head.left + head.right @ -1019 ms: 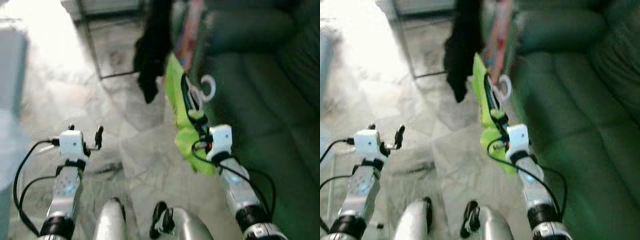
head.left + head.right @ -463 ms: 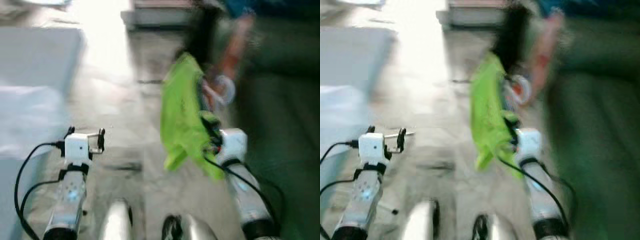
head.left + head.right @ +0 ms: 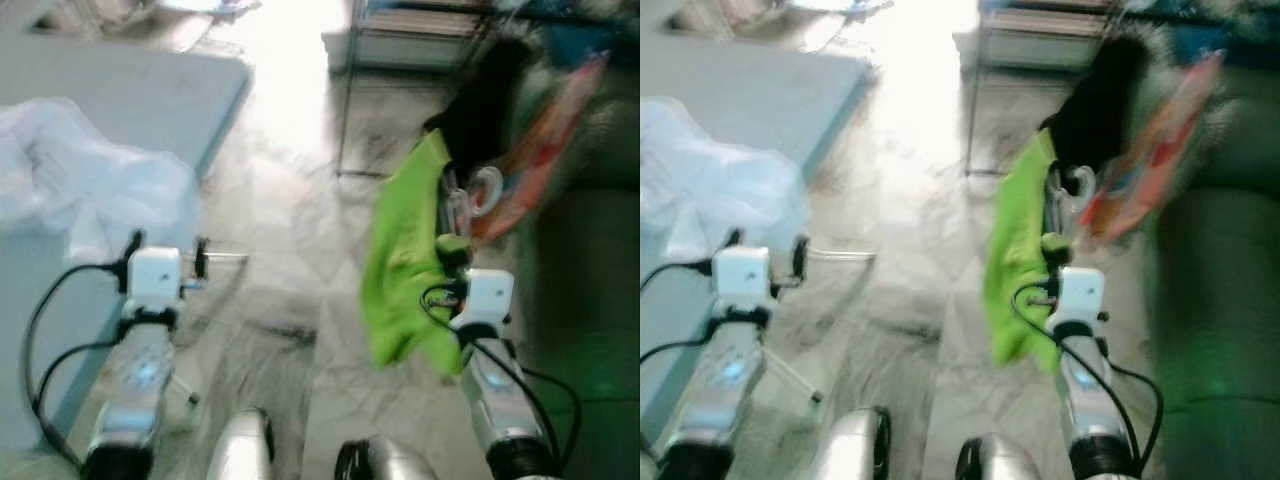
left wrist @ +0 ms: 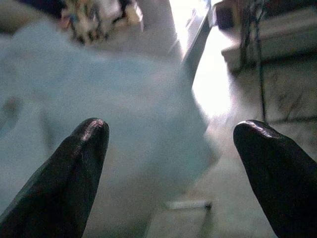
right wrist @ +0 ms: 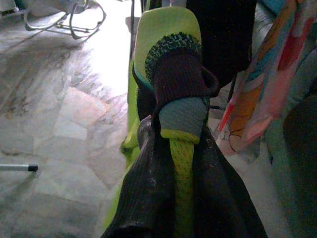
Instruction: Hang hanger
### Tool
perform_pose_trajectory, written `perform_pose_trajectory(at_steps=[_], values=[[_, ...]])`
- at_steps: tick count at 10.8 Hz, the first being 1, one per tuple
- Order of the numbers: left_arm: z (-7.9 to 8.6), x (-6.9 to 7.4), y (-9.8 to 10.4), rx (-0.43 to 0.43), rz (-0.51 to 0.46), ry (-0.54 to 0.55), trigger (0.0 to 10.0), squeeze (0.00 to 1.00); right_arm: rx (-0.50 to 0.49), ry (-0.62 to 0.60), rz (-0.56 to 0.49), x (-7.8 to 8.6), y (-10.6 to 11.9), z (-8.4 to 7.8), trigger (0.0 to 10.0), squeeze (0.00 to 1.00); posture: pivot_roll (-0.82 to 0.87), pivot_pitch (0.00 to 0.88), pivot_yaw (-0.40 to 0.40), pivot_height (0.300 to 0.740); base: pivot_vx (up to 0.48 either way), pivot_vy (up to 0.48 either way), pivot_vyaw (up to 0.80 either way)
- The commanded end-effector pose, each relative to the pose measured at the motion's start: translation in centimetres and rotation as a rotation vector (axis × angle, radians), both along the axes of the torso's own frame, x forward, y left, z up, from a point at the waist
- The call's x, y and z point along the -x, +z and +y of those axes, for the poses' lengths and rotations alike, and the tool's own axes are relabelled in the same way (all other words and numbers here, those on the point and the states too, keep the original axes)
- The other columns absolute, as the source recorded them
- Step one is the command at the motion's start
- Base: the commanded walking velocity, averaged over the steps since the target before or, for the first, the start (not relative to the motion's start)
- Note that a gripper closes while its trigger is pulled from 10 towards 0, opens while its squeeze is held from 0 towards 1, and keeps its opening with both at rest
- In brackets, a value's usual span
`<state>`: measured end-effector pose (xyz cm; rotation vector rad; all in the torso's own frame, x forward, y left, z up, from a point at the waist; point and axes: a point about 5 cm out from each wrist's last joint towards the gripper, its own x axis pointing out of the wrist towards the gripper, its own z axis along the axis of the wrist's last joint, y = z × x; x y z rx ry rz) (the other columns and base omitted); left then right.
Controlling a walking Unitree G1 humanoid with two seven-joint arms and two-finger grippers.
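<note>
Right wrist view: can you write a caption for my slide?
The right gripper holds a green shirt near a black garment.

Green cloth garment, marble floor

Both head views look forward and down from above the arms, sharing the marble floor and green shirt. The right wrist view sits very close behind that shirt; the left wrist view faces the pale bed.
</note>
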<state>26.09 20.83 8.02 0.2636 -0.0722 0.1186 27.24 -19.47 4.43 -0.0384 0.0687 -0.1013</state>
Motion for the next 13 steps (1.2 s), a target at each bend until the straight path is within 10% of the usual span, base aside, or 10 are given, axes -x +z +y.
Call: perform_pose_trajectory(at_steps=[1, 4, 10, 13], values=[[-0.1, 0.4, -0.4, 0.022, 0.029, -0.005, 10.0, 0.00, 0.021, -0.048, -0.030, 0.6, 0.2, -0.9, 10.0, 0.00, 0.09, 0.136, -0.011, 0.740, 0.000, 0.000, 0.00], [-0.1, 2.1, -1.0, 0.112, 0.055, -0.036, 10.0, 0.00, 0.031, -0.004, 0.106, 2.9, -1.7, -0.9, 10.0, 0.00, 0.07, 0.157, -0.054, 0.740, 0.189, 0.000, 0.00], [0.1, 1.1, 0.1, 0.084, 0.017, -0.086, 10.0, 0.00, 0.020, 0.326, 0.007, -0.9, 1.6, 5.2, 10.0, 0.00, 0.12, 0.139, -0.099, 0.740, 0.407, 0.252, 0.00], [-1.7, 0.5, -0.1, 0.091, 0.021, -0.152, 10.0, 0.00, 0.073, 0.142, 0.019, -2.7, 2.2, 2.8, 10.0, 0.00, 0.11, 0.141, -0.104, 0.740, 0.430, 0.085, 0.00]])
